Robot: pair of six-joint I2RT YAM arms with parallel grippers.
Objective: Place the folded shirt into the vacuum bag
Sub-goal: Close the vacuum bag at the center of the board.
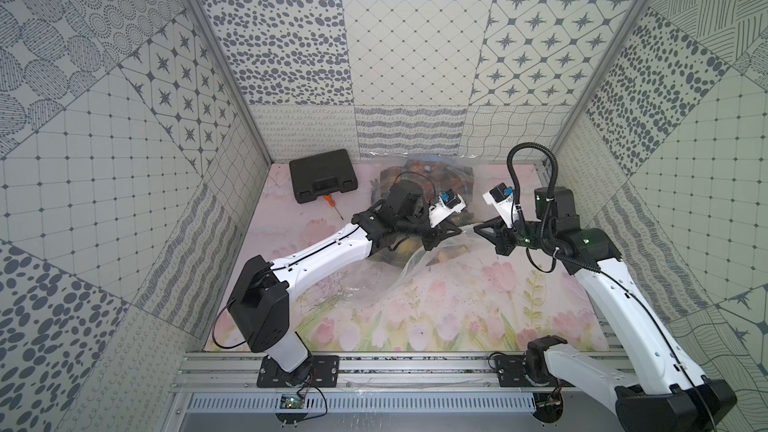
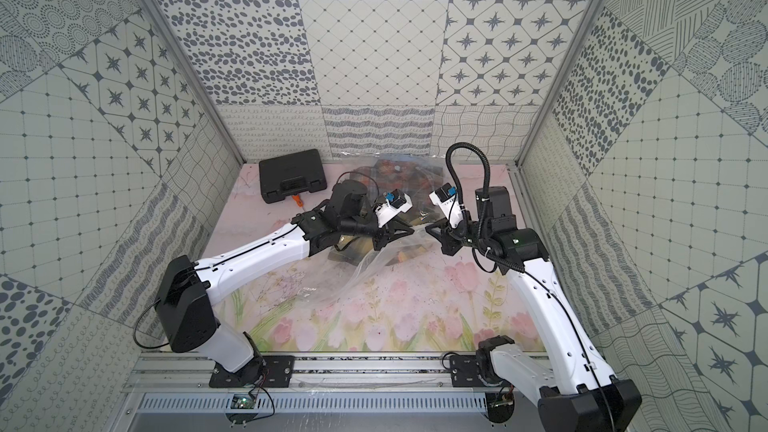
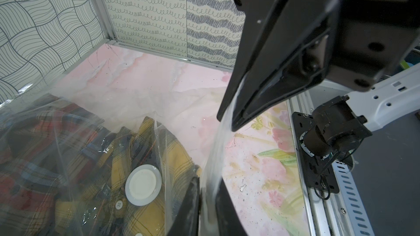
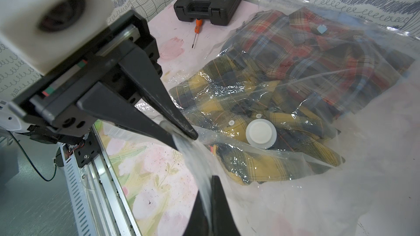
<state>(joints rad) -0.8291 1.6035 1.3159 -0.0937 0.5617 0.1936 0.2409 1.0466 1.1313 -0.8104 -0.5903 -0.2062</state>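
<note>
**A:** Top views first: where is everything?

**B:** In both top views the large clear crinkly plastic vacuum bag (image 1: pixel 409 272) sprawls from the middle of the flower-printed table (image 1: pixel 457 317) to its far edge. The left gripper (image 1: pixel 457 227) and right gripper (image 1: pixel 478 228) meet nearly tip to tip above the middle. A black plastic tool case (image 1: pixel 324 180) sits near the far left corner, with an orange-handled screwdriver (image 1: pixel 330 201) just beside it.

**A:** And the left wrist view?

**B:** The left gripper (image 3: pixel 209 180) has its jaws pinched onto a bunched rope of the bag's film. The right gripper (image 3: pixel 227 121) is clamped on the same rope. Under the film lie a yellow plaid folded shirt (image 3: pixel 179 155) and a red plaid shirt (image 3: pixel 29 132). A round white valve cap (image 3: pixel 143 186) sits above the yellow one.

**A:** Right wrist view?

**B:** It shows the same double grip. Both shirts look to be already inside.

**A:** How will the bag handle?

**B:** Light, limp and slippery, I'd guess, and the thin film may slide out or tear. I'd hold gathered film at the mouth edge, clear of the stiff cap. The shirt is soft and would sag.
</note>
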